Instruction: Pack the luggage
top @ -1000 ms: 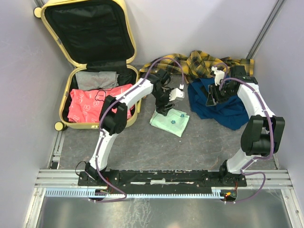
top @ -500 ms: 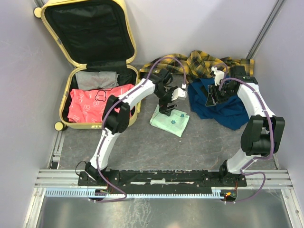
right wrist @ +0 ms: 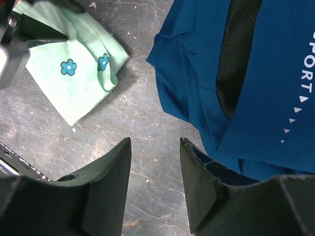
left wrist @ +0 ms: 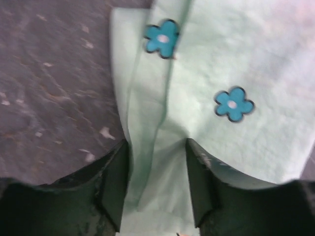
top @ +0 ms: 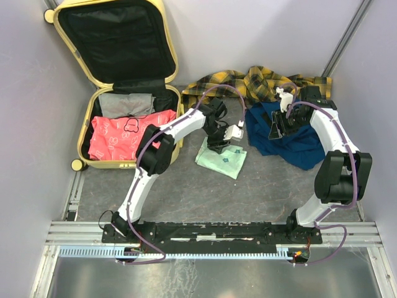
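Left tool [left wrist: 157, 167]: lowered onto mint cloth [left wrist: 236, 64], narrowing from full spread, astride a fold, not yet pinching. Right tool [right wrist: 155, 162]: spread, unchanged. Luggage [top: 81, 146]: open, rear left. Cloth pickup likely next.

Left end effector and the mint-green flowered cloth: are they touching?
Touching. The left wrist view shows the left end effector straddling a raised fold of the mint-green flowered cloth, with both fingers bearing against the fabric.

Mint-green flowered cloth [top: 224, 161] lies folded on the grey worktop [top: 267, 192]. Blue sports garment [top: 262, 133] near it. Yellow-black plaid cloth [top: 257, 81] just behind.
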### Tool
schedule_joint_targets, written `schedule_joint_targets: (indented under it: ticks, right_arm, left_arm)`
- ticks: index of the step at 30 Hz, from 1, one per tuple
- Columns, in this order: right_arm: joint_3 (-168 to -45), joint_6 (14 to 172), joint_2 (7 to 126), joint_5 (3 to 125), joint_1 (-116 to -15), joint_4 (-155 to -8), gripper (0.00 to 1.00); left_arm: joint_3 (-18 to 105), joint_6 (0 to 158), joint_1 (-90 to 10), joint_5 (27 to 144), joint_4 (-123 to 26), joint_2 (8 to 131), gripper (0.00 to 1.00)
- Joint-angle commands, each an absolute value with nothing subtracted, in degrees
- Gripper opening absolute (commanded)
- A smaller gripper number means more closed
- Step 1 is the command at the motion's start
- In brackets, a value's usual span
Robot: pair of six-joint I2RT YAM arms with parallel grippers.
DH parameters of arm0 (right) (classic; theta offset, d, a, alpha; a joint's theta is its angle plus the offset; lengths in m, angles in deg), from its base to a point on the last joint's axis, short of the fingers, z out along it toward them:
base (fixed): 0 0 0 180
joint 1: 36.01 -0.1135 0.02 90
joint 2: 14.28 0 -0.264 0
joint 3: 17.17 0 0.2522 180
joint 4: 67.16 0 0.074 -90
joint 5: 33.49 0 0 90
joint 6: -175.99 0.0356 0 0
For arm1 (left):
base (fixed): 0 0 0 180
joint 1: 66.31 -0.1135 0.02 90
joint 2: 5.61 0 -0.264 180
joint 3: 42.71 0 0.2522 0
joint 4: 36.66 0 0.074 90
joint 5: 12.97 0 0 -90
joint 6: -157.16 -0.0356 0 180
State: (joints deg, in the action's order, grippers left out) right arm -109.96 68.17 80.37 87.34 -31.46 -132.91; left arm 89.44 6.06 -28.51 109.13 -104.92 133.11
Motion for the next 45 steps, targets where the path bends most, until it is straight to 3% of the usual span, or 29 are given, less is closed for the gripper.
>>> schedule_joint_targets:
  ticks: [1,4,7,14,24,32,45]
  right_arm:
    - [-113.30,67.80,78.27,88.13,-31.18,-132.74,0.52]
    - [-113.32,67.85,78.35,88.23,-31.13,-132.65,0.52]
    - [-113.03,67.69,78.37,88.47,-31.09,-132.52,0.52]
    - [-113.51,67.76,78.44,88.88,-31.08,-132.17,0.52]
    - [-113.39,68.12,78.38,89.12,-31.09,-131.68,0.52]
    - [-113.12,68.95,78.81,89.42,-31.05,-130.92,0.52]
    - [-116.24,69.80,82.30,88.46,-31.06,-131.35,0.52]
  left_arm:
    - [77.36,2.37,-28.10,106.24,-112.58,129.40,0.45]
    - [67.41,4.93,-27.94,106.04,-105.53,121.39,0.19]
    - [59.90,9.33,-27.24,106.15,-98.25,114.13,0.04]
    - [61.76,17.51,-27.87,111.58,-99.06,102.41,0.03]
    - [76.67,14.60,-35.95,114.99,-113.01,93.82,0.03]
    - [93.70,-1.45,-51.16,111.52,-126.80,97.22,0.03]
    - [94.35,-24.52,-61.70,104.73,-126.84,106.78,0.03]
